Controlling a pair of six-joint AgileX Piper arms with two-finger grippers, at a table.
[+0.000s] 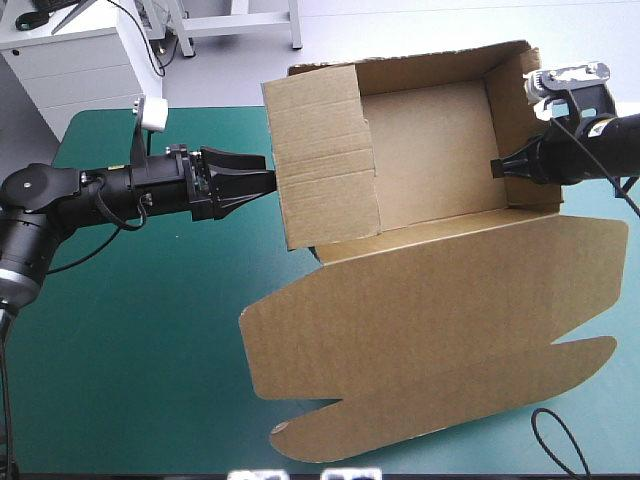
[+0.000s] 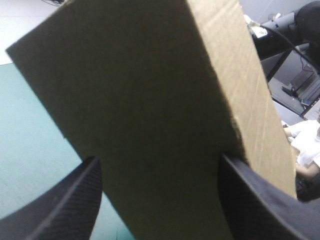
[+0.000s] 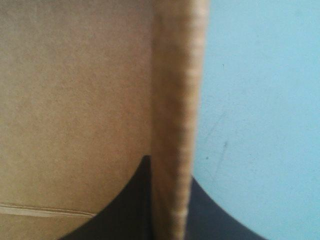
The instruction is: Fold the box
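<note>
The brown box [image 1: 430,130] is held up above the far middle of the table as an open tray, its walls raised. Its lid [image 1: 440,330] hangs open toward the near edge, with rounded flaps at the corners. My left gripper [image 1: 268,183] is against the box's left wall. In the left wrist view its black fingers [image 2: 65,205] stand apart, open, with that wall [image 2: 150,100] filling the gap between them. My right gripper [image 1: 497,167] pinches the right wall from the side. In its own view the right gripper [image 3: 167,200] is all but shut on the wall's top edge [image 3: 177,100].
The teal-green cover [image 1: 150,330] spreads left of the box and under the left arm. It also shows beside the right wall [image 3: 260,100]. The box's back wall shows beyond the table's far edge. The lid's right end reaches near the table's right edge.
</note>
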